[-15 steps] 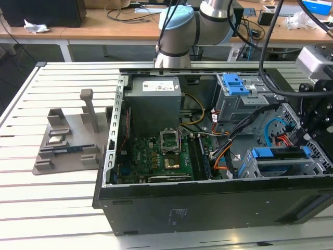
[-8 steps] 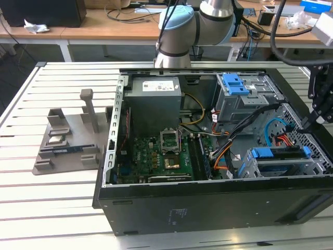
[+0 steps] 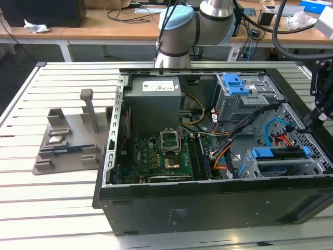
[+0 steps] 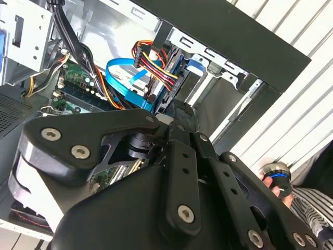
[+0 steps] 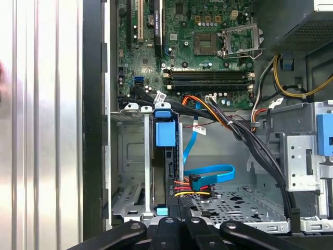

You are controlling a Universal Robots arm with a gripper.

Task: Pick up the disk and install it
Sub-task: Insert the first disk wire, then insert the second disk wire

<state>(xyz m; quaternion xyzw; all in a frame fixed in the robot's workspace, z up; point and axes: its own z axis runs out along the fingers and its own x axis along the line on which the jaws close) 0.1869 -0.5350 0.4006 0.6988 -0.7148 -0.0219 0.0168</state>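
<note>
Case (image 3: 208, 205) lies open on slatted table (image 3: 31, 203).

Disk (image 5: 165, 172) sits on edge in drive cage (image 5: 127, 156), lower centre of first wrist view, blue rails showing.

Gripper (image 5: 174, 223) sits right at disk's end; you cannot tell its grip.

Risk: disk binds if tilted.

Cables (image 5: 200, 187) crowd slot; could snag.

A robotics lab: an opened black computer tower case (image 3: 208, 203) lies on a slatted white metal desk (image 3: 52, 208), with cable-strewn wooden workbenches (image 3: 104, 26) behind and a grey plastic parts fixture (image 3: 67, 146) alongside.
</note>
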